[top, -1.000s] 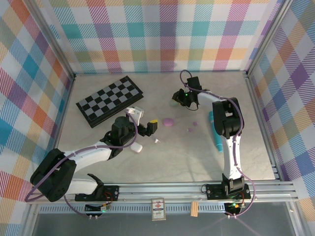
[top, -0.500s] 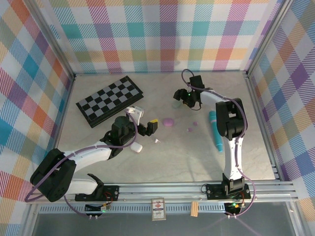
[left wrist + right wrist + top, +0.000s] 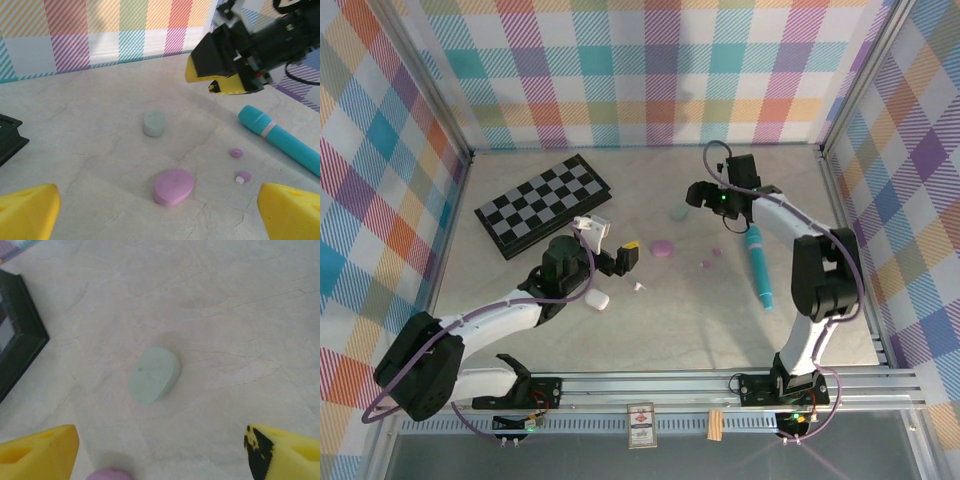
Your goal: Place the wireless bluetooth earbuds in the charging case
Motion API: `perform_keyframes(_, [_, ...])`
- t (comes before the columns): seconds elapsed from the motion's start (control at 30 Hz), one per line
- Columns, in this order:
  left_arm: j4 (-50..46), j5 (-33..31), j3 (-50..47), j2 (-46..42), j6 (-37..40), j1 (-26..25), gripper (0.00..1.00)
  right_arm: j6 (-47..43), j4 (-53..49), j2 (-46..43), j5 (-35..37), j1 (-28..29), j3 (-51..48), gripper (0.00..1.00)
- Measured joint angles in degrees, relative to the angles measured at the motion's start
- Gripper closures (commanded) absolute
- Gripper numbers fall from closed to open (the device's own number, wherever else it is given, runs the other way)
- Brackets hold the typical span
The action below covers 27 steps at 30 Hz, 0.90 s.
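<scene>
Purple earbuds (image 3: pixel 236 152) lie near the teal pen (image 3: pixel 280 140), their pointing unclear.

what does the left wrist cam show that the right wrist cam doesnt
Left wrist adds the teal pen, two purple earbuds and the right arm's black body. Right wrist adds a top-down look at the mint case. Both take in that mint case, the purple case and an edge of the chessboard.

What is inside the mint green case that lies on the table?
The mint green case is closed, so whatever is inside is hidden. Only its smooth outer shell shows, with nothing resting on it.
</scene>
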Motion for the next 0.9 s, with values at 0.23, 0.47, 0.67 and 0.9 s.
perform_keyframes(0.23, [-13.2,3.5,9.4,3.0,7.7,0.0,0.00,-5.4,1.1,-11.3,-2.5,0.0,-9.1,0.08])
perform_keyframes(0.47, [-30.7,5.6,24.7,13.7,23.8,0.0,0.00,-5.8,0.9,-24.3,-1.1,0.0,-18.2,0.08])
perform_keyframes(0.67, [-43.2,7.6,38.3,27.6,37.7,0.0,0.01,-5.4,-0.2,-33.2,0.8,-0.1,-24.2,0.08])
perform_keyframes(0.9, [-56.9,12.5,51.8,41.1,48.5,0.3,0.03,-5.0,-3.6,-40.3,1.9,-0.3,-29.2,0.08])
